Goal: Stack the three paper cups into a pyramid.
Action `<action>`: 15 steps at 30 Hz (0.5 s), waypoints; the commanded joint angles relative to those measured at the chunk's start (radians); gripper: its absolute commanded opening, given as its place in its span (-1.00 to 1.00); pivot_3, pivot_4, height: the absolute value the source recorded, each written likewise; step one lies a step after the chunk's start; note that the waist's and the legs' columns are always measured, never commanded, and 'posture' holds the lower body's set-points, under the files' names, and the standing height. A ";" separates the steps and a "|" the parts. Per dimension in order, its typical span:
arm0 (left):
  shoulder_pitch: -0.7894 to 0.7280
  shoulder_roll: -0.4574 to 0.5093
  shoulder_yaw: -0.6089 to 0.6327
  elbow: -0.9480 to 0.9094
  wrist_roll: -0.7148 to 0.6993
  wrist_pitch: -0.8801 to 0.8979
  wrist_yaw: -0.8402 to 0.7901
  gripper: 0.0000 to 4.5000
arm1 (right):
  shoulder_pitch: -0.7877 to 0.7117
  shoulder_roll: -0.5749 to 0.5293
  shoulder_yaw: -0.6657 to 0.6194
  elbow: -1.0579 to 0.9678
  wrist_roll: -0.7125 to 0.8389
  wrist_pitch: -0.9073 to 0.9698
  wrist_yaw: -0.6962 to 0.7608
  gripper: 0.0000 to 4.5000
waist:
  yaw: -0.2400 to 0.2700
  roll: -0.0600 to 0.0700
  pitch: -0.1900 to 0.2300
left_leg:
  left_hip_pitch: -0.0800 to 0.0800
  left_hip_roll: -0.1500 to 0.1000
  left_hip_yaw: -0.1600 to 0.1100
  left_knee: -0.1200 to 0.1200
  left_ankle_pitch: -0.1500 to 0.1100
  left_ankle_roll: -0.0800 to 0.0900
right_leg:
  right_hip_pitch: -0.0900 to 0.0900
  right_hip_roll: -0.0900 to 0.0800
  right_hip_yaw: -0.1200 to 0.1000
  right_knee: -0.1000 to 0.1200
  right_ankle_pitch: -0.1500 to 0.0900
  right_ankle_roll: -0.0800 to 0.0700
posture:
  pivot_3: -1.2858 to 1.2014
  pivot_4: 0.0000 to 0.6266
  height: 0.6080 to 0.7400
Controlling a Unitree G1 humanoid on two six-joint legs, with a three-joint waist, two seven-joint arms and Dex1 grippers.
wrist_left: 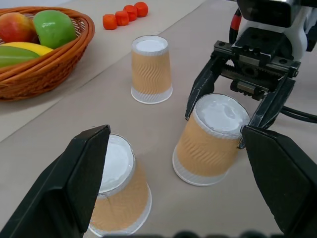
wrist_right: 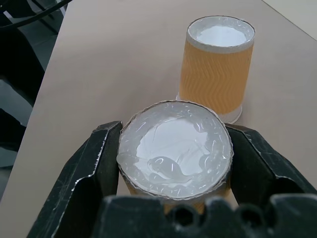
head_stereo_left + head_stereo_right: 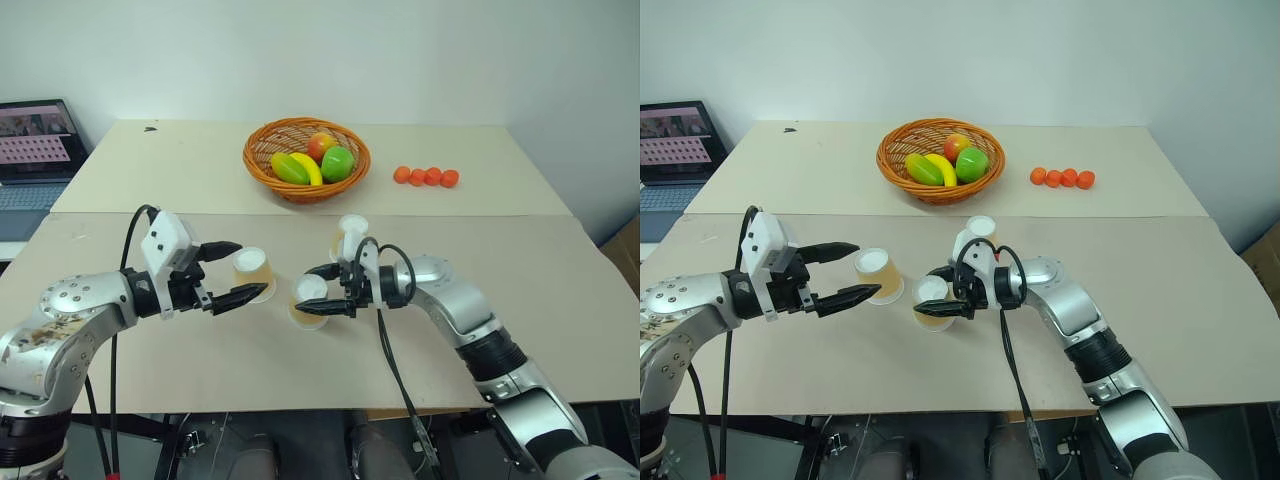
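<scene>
Holding now: the right gripper [image 3: 338, 290] was clamped on the white base end of one paper cup, the held cup [image 3: 309, 301], which leaned a little with its wide rim down near the table [image 3: 560, 300].
Left gripper: the left gripper [image 3: 229, 273] had its two black fingers wide apart, one on each side of the left cup [image 3: 254, 273], with nothing squeezed.
Where the cups were: all three sat upside down in the middle of the table, white bases up. The left cup and the held cup were near each other but apart. The far cup [image 3: 351, 236] stood alone behind the right gripper.
Other things: a fruit basket [image 3: 306, 158] and a row of small orange balls [image 3: 426, 176] sat farther back, well away.
Step in hand: it looked like setting the held cup beside the left cup for the bottom row.
How to do it well: put it down flat, just beside the left cup, bases level. Let go gently. Keep the left fingers from bumping their cup.
Hard to see: whether the held cup's rim touched the table could not be told. The far cup was partly hidden by the right gripper.
</scene>
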 commanded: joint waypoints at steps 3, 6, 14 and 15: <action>0.010 0.012 0.030 -0.059 -0.033 0.018 0.021 1.00 | -0.016 0.007 -0.020 0.026 -0.031 -0.033 0.018 0.25 | 0.000 0.000 0.000 | 0.001 0.000 0.000 0.000 0.000 0.000 | 0.001 0.000 0.000 0.000 0.000 0.000 | 0.03 -0.52 0.91; 0.013 0.012 0.028 -0.064 -0.040 0.021 0.030 1.00 | -0.017 0.009 -0.024 0.033 -0.032 -0.034 0.024 0.81 | 0.000 0.000 0.000 | 0.001 0.000 0.000 0.000 0.000 0.000 | 0.001 0.000 0.000 0.000 0.000 0.000 | 0.03 -0.52 0.91; 0.001 0.003 0.002 -0.051 -0.043 0.014 0.039 1.00 | -0.045 0.015 -0.108 0.001 0.032 0.029 0.042 0.97 | 0.001 0.000 0.000 | -0.002 0.000 0.000 0.000 0.000 0.000 | -0.001 0.000 0.000 -0.001 0.000 -0.001 | 0.03 -0.52 0.91; -0.001 0.002 0.000 -0.048 -0.043 0.014 0.038 1.00 | -0.053 0.011 -0.130 -0.015 0.055 0.054 0.045 0.97 | 0.001 0.000 0.001 | -0.002 0.000 0.000 0.000 0.000 0.000 | -0.001 0.000 0.000 -0.001 0.000 -0.001 | 0.03 -0.52 0.91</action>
